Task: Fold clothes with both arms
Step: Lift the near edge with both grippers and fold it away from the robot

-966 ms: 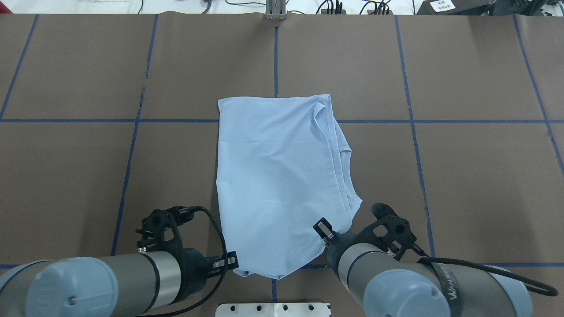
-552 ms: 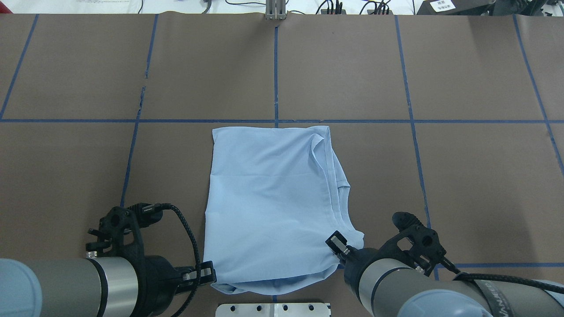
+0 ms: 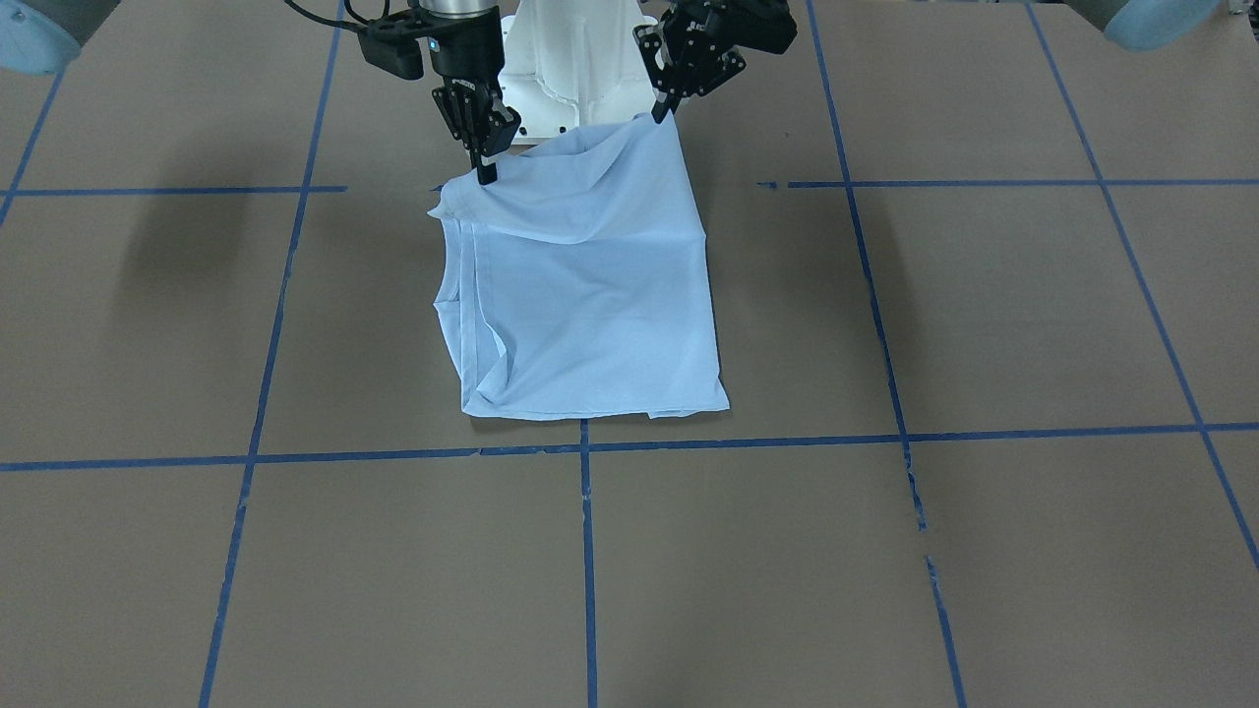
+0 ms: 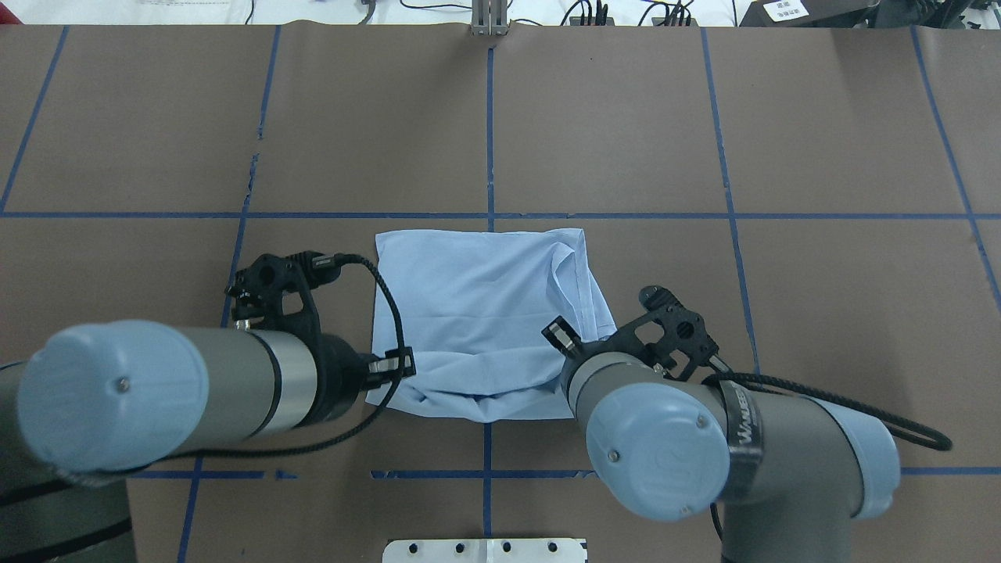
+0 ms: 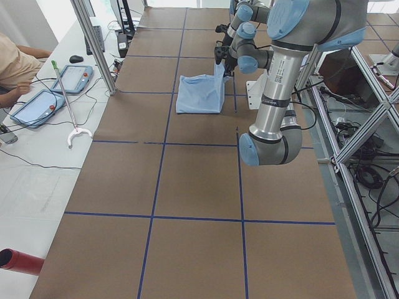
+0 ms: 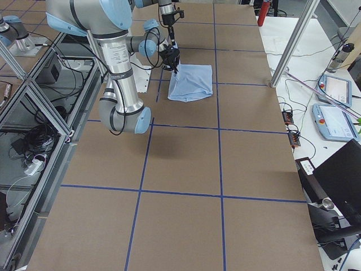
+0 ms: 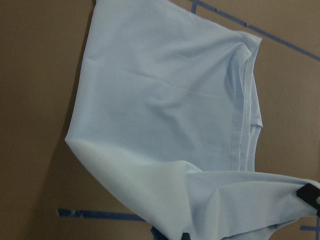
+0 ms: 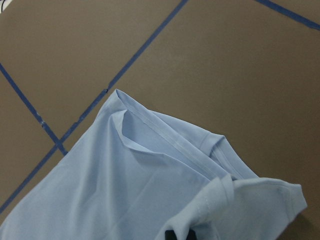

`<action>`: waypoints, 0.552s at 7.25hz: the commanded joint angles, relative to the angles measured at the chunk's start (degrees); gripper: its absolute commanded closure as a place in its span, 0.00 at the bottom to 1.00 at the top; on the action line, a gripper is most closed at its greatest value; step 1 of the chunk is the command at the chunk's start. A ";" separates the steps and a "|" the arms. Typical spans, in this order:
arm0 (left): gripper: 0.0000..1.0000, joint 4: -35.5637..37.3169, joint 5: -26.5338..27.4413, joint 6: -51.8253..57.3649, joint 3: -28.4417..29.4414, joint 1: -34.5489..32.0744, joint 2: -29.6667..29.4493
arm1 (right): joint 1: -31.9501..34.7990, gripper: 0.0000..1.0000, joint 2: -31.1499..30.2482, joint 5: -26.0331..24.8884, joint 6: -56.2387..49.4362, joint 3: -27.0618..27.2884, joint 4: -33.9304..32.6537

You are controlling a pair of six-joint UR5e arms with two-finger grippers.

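Observation:
The light blue T-shirt [image 4: 477, 305] lies folded lengthwise on the brown table, with its far part flat and its near edge lifted. Its print and label are hidden. My left gripper [image 4: 399, 364] is shut on the near left corner. My right gripper [image 4: 565, 344] is shut on the near right corner, by the sleeve hems. In the front-facing view the left gripper [image 3: 657, 115] and the right gripper [image 3: 485, 175] hold that edge of the shirt [image 3: 590, 305] above the table. Both wrist views show the shirt hanging below [image 7: 165, 125] [image 8: 145, 200].
The white pedestal base [image 3: 575, 69] stands right behind the shirt. Blue tape lines [image 4: 489, 117] grid the brown table top. A metal post [image 5: 93, 43] and tablets [image 5: 37, 106] stand along the far edge, where a person [image 5: 15, 62] sits.
Both grippers first dragged the shirt towards the robot. They have since risen and carried its near edge forward, so the shirt looks shorter and its near part sags in folds.

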 commanded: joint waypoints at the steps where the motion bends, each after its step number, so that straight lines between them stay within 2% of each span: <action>1: 1.00 -3.67 -0.27 4.72 7.82 -5.95 -1.32 | 6.62 1.00 4.15 2.71 -3.81 -10.45 5.86; 3: 1.00 -10.60 -0.53 6.40 16.94 -8.34 -2.72 | 9.28 1.00 7.68 3.61 -5.93 -17.85 7.36; 4: 1.00 -14.55 -0.45 6.58 21.25 -9.13 -3.25 | 9.90 1.00 7.95 3.61 -6.02 -21.37 11.90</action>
